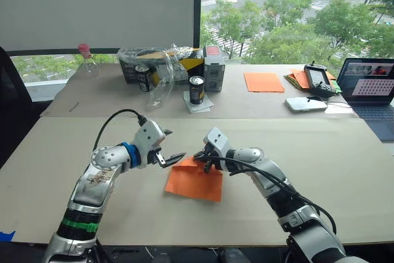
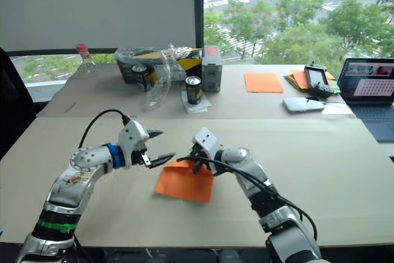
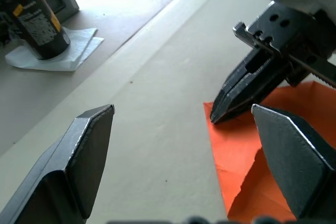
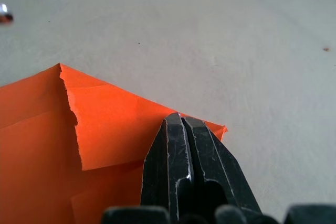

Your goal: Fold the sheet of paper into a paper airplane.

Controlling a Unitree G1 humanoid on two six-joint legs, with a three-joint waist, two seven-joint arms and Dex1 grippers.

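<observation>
Orange sheet of paper (image 1: 196, 180) lies mid-table, corner flaps folded. Right gripper (image 4: 186, 129), clenched, presses its far corner; left gripper (image 3: 184, 129) gapes alongside. Next, probably, creasing the centre fold.

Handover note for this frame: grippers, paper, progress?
Left gripper: open, hovering at the far corner of the sheet of paper, not touching it.
Right gripper: fingers shut, tips pressing down on the sheet's far edge.
The sheet lies on the table, partly folded, both far corners turned over.
Left to do: almost all airplane folds; far end already pointed.
</observation>
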